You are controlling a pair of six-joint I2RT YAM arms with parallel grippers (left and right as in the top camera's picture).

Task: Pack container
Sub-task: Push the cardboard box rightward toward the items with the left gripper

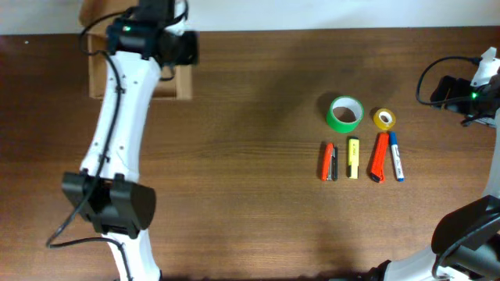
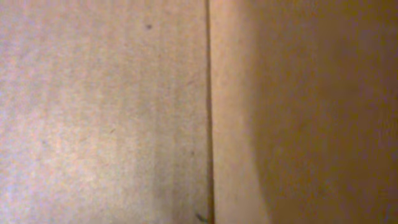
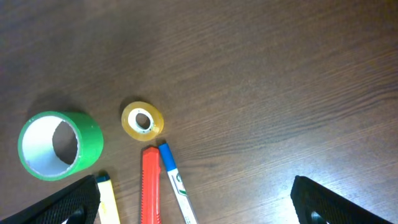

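The cardboard box [image 1: 178, 87] sits at the far left of the table [image 1: 258, 117], beneath the left gripper [image 1: 173, 45]. Its jaws are closed, perhaps on a flap, though that is unclear. The right gripper [image 3: 199, 205] hangs wide open and empty above the green tape roll [image 3: 59, 144], on the right.

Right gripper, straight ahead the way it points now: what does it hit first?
The open right gripper would most likely meet bare table first, close beside the blue marker; depth is unclear.
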